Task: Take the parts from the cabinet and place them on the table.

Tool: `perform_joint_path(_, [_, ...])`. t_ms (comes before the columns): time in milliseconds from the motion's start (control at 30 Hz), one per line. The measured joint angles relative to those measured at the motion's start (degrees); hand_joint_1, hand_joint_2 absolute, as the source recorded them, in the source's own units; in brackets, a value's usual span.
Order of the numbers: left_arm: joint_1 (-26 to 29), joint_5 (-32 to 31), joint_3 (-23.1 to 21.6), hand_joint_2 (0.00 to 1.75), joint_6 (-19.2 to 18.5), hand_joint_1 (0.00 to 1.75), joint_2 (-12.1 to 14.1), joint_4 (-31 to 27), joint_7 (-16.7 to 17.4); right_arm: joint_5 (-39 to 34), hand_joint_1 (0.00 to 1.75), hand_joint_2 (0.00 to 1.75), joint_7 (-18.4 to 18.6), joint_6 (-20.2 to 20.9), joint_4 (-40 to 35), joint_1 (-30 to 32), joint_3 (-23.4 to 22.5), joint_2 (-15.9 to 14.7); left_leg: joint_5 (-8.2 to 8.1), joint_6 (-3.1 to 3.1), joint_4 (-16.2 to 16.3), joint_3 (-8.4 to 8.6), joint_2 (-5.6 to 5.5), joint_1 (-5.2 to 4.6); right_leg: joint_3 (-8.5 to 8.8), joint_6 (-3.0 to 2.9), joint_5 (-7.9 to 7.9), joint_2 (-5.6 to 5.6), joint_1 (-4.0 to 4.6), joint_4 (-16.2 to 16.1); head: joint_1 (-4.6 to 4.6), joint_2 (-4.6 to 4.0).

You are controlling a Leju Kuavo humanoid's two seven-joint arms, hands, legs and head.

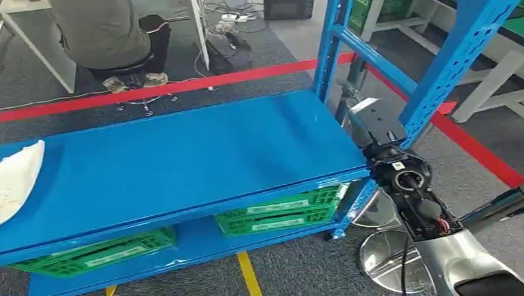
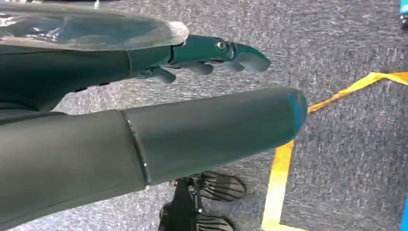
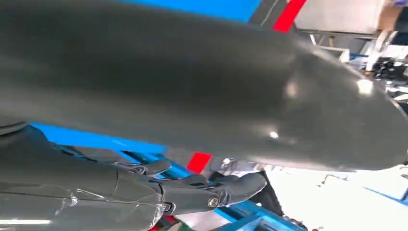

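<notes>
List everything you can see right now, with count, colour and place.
Rack: one, blue, in front of the robot, top shelf bare except at its left end.
Tray: one, white, left end of the top shelf.
Crates: at least three, green, on the lower shelf, left and right.
Floor tape: red line behind the rack; yellow lines in front.
Person: one, seated beyond the red line.
Left hand: dark, over carpet, holding nothing.
Right hand: dark, beside the rack's right post, holding nothing.
</notes>
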Motion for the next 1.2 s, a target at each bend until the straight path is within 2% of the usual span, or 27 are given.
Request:
perform_joint_path(100, [0.31, 0.00, 0.00, 0.00, 0.09, 0.00, 0.02, 0.00, -0.02, 0.00, 0.00, 0.00, -0.02, 0.02, 0.17, -0.08, 0.07, 0.00, 0.31, -0.99, -0.47, -0.11, -0.33, 0.11, 0.19, -0.79, 0.16, -0.24, 0.14, 0.12, 0.00, 0.00])
perform_joint_path(133, [0.30, 0.00, 0.00, 0.00, 0.11, 0.00, 0.20, 0.00, -0.04, 0.00, 0.00, 0.00, -0.02, 0.02, 0.20, -0.09, 0.09, 0.00, -0.11, -1.24, -0.12, -0.18, -0.12, 0.22, 0.66, -1.19, 0.48, -0.58, -0.36, -0.43, 0.00, 0.00])
perform_joint_path(167, [0.25, 0.00, 0.00, 0.00, 0.15, 0.00, 0.13, 0.00, -0.09, 0.00, 0.00, 0.00, -0.02, 0.04, 0.20, -0.11, 0.09, 0.00, -1.42, -1.56, 1.87, -0.98, 0.74, 0.23, 0.81, -1.41, 0.51, -0.79, -0.28, -0.57, -0.31, 0.00])
perform_joint_path(233, [0.10, 0.00, 0.00, 0.00, 0.31, 0.00, 0.22, 0.00, -0.22, 0.00, 0.00, 0.00, -0.02, 0.13, 0.33, -0.16, 0.09, 0.00, -5.94, -1.98, 11.15, -5.66, 1.13, 0.27, 0.78, -1.78, 0.43, -1.35, -0.22, -0.57, -0.57, 0.00])
perform_joint_path(267, [0.17, 0.00, 0.00, 0.00, 0.31, 0.00, 0.22, 0.02, -0.24, 0.00, 0.00, 0.00, -0.02, 0.20, 0.39, -0.15, 0.09, 0.00, -7.24, -2.12, 14.78, -7.60, 1.18, 0.28, 0.76, -1.86, 0.38, -1.55, -0.19, -0.56, -0.57, 0.00])
perform_joint_path(300, [0.39, 0.00, 0.00, 0.00, 0.31, 0.00, 0.11, 0.02, -0.35, 0.02, 0.00, 0.00, -0.02, 0.31, 0.52, -0.14, 0.11, 0.00, -8.29, -2.32, 19.24, -10.15, 1.26, 0.32, 0.78, -1.97, 0.29, -1.87, -0.16, -0.55, -0.65, 0.00])
perform_joint_path(333, [0.50, 0.00, 0.00, 0.00, 0.31, 0.00, 0.07, 0.02, -0.37, 0.00, 0.00, 0.00, 0.00, 0.33, 0.66, -0.13, 0.13, 0.00, -7.80, -2.33, 19.77, -10.74, 1.38, 0.32, 0.83, -1.95, 0.23, -2.09, -0.14, -0.55, -0.66, 0.00])
perform_joint_path(400, [0.51, 0.00, 0.00, 0.00, 0.31, 0.00, 0.07, 0.02, -0.42, 0.00, 0.00, 0.00, 0.00, 0.46, 0.81, -0.15, 0.20, 0.00, -4.20, -2.20, 14.50, -8.65, 1.55, 0.32, 1.02, -1.89, 0.01, -2.60, -0.13, -0.53, -0.68, 0.00])
perform_joint_path(433, [0.48, 0.00, 0.00, 0.00, 0.31, 0.00, 0.18, 0.02, -0.48, 0.00, 0.00, 0.00, 0.00, 0.46, 0.85, -0.18, 0.20, 0.00, -1.26, -2.01, 8.50, -5.74, 1.83, 0.32, 1.24, -1.75, -0.16, -2.89, -0.13, -0.53, -0.68, 0.00])
perform_joint_path(467, [0.47, 0.00, 0.00, 0.00, 0.31, 0.00, 0.28, 0.02, -0.52, 0.00, 0.00, 0.00, -0.02, 0.48, 0.87, -0.30, 0.22, 0.00, 1.38, -1.76, 2.04, -2.34, 2.93, 0.28, 1.54, -1.57, -0.44, -3.21, -0.10, -0.51, -0.66, 0.00])
perform_joint_path(500, [0.36, 0.00, 0.00, 0.00, 0.31, 0.00, 0.33, 0.02, -0.55, 0.00, 0.00, 0.00, -0.02, 0.46, 0.92, -0.51, 0.24, 0.00, 1.06, -1.25, -0.35, -1.24, 4.38, -0.10, 1.54, -1.25, -0.68, -3.36, 0.30, -0.42, -0.77, 0.00])
perform_joint_path(533, [0.34, -0.02, 0.00, 0.00, 0.28, 0.00, 0.42, 0.02, -0.59, 0.00, 0.00, 0.00, 0.00, 0.50, 1.05, -0.85, 0.28, 0.00, 1.43, -0.83, -0.59, -1.34, 3.31, -0.26, 1.58, -0.99, -0.85, -3.46, 0.42, -0.33, -0.50, 0.00])
perform_joint_path(633, [0.37, -0.37, 0.00, 0.00, 0.31, 0.00, 0.42, 0.02, -0.59, 0.00, 0.00, 0.00, 0.00, 0.55, 1.51, -1.54, 0.42, 0.00, 1.27, -0.05, -0.56, -1.36, 2.36, -0.30, 1.91, -0.09, -1.21, -4.28, 0.39, -0.52, -0.50, 0.00])
perform_joint_path(667, [0.39, -0.39, 0.00, 0.00, 0.31, 0.00, 0.42, 0.02, -0.59, 0.00, 0.00, 0.00, 0.00, 0.57, 1.62, -1.75, 0.42, 0.00, 1.43, 0.24, -0.80, -1.05, 2.16, 0.19, 1.43, 0.41, -1.75, -3.85, 0.14, -0.01, -0.48, 0.00])
perform_joint_path(700, [0.31, -0.42, 0.00, 0.00, 0.31, 0.00, 0.50, 0.02, -0.59, 0.00, 0.00, 0.00, -0.04, 0.57, 1.75, -1.90, 0.50, 0.00, 1.31, 0.49, -0.80, -0.95, 1.75, 0.21, 0.74, 0.70, -3.34, -2.85, 0.04, 2.27, -0.24, 0.00])
perform_joint_path(767, [0.20, -0.46, 0.00, 0.00, 0.31, 0.00, 0.44, 0.02, -0.59, 0.00, 0.00, 0.00, 0.00, 0.55, 2.07, -2.02, 0.52, 0.00, 1.29, 0.80, -0.78, -0.93, 0.98, 0.21, -3.80, 1.06, -8.02, -2.06, -0.12, 12.17, 0.15, 0.00])
perform_joint_path(800, [0.25, -0.48, 0.00, 0.00, 0.31, 0.00, 0.37, 0.02, -0.59, 0.00, 0.00, 0.00, 0.00, 0.55, 2.30, -1.92, 0.55, 0.00, 1.27, 0.83, -0.77, -0.93, 0.48, 0.21, -5.98, 1.16, -9.52, -1.90, -0.17, 16.50, 0.18, 0.00])
perform_joint_path(833, [0.30, -0.52, 0.00, 0.00, 0.33, 0.00, 0.33, 0.02, -0.59, 0.00, 0.00, 0.00, 0.04, 0.57, 2.49, -1.77, 0.61, 0.00, 1.25, 0.83, -0.77, -0.92, 0.07, 0.21, -7.51, 1.22, -10.04, -1.86, -0.22, 19.25, 0.18, 0.00])
perform_joint_path(867, [0.34, -0.52, 0.00, 0.00, 0.33, 0.00, 0.33, 0.02, -0.59, 0.00, 0.00, 0.00, 0.04, 0.57, 2.69, -1.74, 0.66, 0.00, 1.24, 0.82, -0.75, -0.89, -0.50, 0.24, -7.98, 1.25, -9.43, -1.81, -0.32, 19.60, 0.24, 0.00])
perform_joint_path(900, [0.36, -0.55, 0.00, 0.00, 0.35, 0.00, 0.31, 0.02, -0.59, 0.00, 0.00, 0.00, 0.04, 0.57, 2.89, -1.78, 0.68, 0.00, 1.20, 0.76, -0.72, -0.75, -1.34, 0.31, -6.75, 1.17, -6.66, -1.73, -0.43, 16.19, 0.28, 0.00])
perform_joint_path(967, [0.31, -0.55, 0.00, 0.00, 0.35, 0.00, 0.26, 0.02, -0.59, 0.00, 0.00, 0.00, 0.04, 0.57, 2.93, -1.86, 0.74, 0.00, 1.05, 0.49, -0.68, -0.38, -2.53, 0.43, -2.55, 1.00, -1.37, -0.75, -0.60, 6.78, 0.37, 0.00])
perform_joint_path(1000, [0.32, -0.57, 0.00, 0.00, 0.35, 0.00, 0.26, 0.02, -0.59, 0.00, 0.00, 0.00, 0.02, 0.57, 2.95, -1.96, 0.77, 0.00, 0.97, 0.26, -0.65, -0.39, -3.05, 0.51, -0.65, 0.96, 0.49, 1.76, -0.88, 2.31, 0.46, 0.00])
perform_joint_path(1033, [0.02, -0.59, 0.00, 0.00, 0.39, 0.00, 0.24, 0.02, -0.61, 0.02, 0.00, 0.00, 0.00, 0.59, 3.13, -2.00, 0.81, 0.00, 1.03, -0.27, -0.22, -0.99, -3.85, 0.17, 0.29, 0.90, -0.40, 4.27, -1.24, 0.08, 0.15, 0.00])
perform_joint_path(1100, [0.13, -0.59, 0.00, 0.00, 0.42, 0.00, 0.26, 0.02, -0.74, 0.02, 0.00, 0.00, 0.04, 0.63, 3.23, -1.85, 0.81, 0.00, 1.45, -1.03, -0.45, -1.51, -5.03, 0.87, 0.44, 0.55, -0.47, 3.30, -0.74, 0.47, 0.22, 0.00])
perform_joint_path(1133, [0.44, -0.59, 0.00, 0.00, 0.42, 0.00, 0.31, 0.02, -0.83, 0.09, 0.00, 0.00, 0.04, 0.72, 3.28, -1.94, 0.87, 0.00, 1.78, -1.66, -0.73, -1.62, -6.03, 0.91, 0.54, -0.05, -0.35, 2.54, -0.49, 0.45, 0.20, 0.00])
perform_joint_path(1167, [0.56, -0.59, 0.00, 0.00, 0.44, 0.00, 0.46, 0.04, -0.87, 0.13, 0.00, 0.00, 0.04, 0.79, 3.28, -2.08, 0.90, 0.00, 1.52, -1.87, -0.53, -1.72, -5.72, 0.92, 0.89, -0.56, -0.02, 1.61, -1.11, -0.17, 0.20, 0.00])
perform_joint_path(1200, [0.58, -0.59, 0.00, 0.00, 0.44, 0.00, 0.37, 0.07, -0.94, 0.20, 0.00, 0.00, 0.07, 0.83, 3.28, -2.15, 0.90, 0.00, 0.64, -2.06, 0.79, -2.21, -2.50, 0.65, 1.12, -0.75, 0.06, 0.94, -0.99, -0.32, 0.00, 0.00])
